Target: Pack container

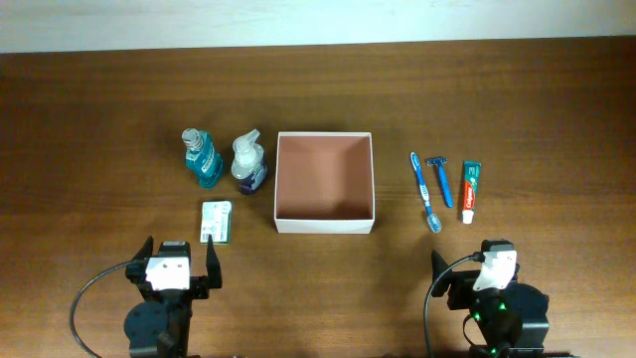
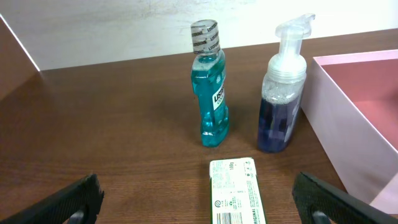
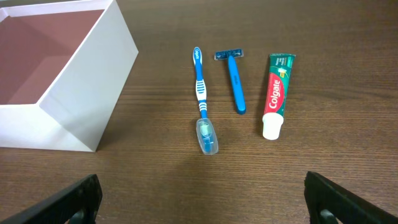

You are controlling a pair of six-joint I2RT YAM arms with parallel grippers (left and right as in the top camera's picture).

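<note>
Packing has not begun: on the table the container sits at centre with nothing inside. Both arms crouch at the near edge, the left end effector and right end effector spread wide and holding nothing. The next move likely calls for a reach and grasp: mouthwash bottle, pump bottle or packet on the left, toothbrush, toothpaste or razor on the right.

Inventory, L wrist cam:
- My L pincer: fingers wide apart, nothing held, tips at bottom corners.
- Desk: brown wood.
- Mouthwash btl: teal, upright, ctr.
- Foam-pump btl: upright, just R of it, near box wall.
- Packet: green-and-white, flat, in front of both btls.
- Container: R edge, pink inside, partly in view.
</note>
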